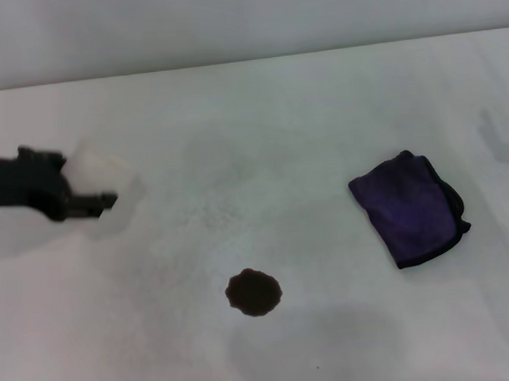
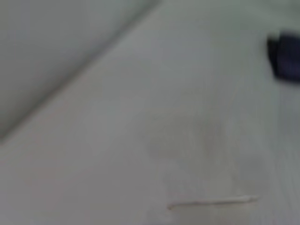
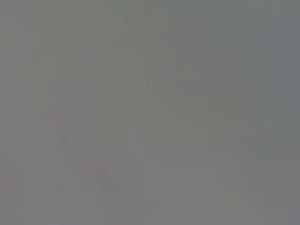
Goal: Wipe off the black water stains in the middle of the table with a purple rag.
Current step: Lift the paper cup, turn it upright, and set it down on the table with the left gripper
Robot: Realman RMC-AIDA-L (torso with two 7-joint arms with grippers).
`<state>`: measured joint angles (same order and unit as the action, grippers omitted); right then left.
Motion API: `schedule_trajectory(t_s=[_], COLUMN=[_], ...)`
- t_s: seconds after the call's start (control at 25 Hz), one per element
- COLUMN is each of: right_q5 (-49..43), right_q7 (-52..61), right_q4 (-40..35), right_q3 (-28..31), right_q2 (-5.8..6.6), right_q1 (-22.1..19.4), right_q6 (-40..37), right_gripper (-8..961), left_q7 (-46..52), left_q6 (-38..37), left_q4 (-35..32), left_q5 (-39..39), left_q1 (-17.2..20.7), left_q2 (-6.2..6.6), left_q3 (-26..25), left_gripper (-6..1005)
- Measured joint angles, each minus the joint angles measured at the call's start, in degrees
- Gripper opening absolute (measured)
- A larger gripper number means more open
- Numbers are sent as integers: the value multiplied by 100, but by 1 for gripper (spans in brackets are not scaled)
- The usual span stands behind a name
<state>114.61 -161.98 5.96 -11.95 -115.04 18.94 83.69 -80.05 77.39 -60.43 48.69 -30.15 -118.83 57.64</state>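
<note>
The black water stain [image 1: 254, 292] is a small roundish dark blotch on the white table [image 1: 261, 140], at the front middle. The purple rag [image 1: 410, 207] lies folded to the stain's right, apart from it; its edge also shows in the left wrist view [image 2: 287, 58]. My left gripper [image 1: 80, 181] is at the left side, above the table and far from the rag and the stain. Its fingers stand around a small white paper cup [image 1: 93, 169]. The right gripper is out of view, and the right wrist view shows only plain grey.
The table's far edge [image 1: 250, 61] meets a pale wall at the back. Bare white tabletop lies between the stain, the rag and the left gripper.
</note>
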Motion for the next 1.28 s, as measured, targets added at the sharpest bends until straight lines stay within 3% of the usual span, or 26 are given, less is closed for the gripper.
schedule_trajectory(t_s=[0.16,0.36,0.48,0.72,0.88,1.28], right_q5=[-1,-20,-20,-42,-44,-44], right_q7=[-2,14,-7,-31,-28,-44], right_q4=[-19,-72,-108,-168,-221,-230], right_q3=[0,0,-1,-5,-42,-59], right_q2=[0,0,0,0,1,9], right_q1=[41,46,38,-2,-27,-141], right_q6=[6,98,108,105,105,156], right_gripper=[872,874,874,874,874,873], left_q7=[-692,-2349,-3122,-4346,-5024,-6452], left_q6=[-566,-886,-895,-907,-963,-1334], left_q4=[285,1359,1987,3094,3515,4556], left_q5=[1178,3045,3612,4435,4893,5534], left_q1=[206,443,499,618,814,900], left_q2=[-15,-18,-17,-26,-26,-33], left_q3=[21,31,30,-20,-24,-25], left_gripper=[689,690,690,694,695,694])
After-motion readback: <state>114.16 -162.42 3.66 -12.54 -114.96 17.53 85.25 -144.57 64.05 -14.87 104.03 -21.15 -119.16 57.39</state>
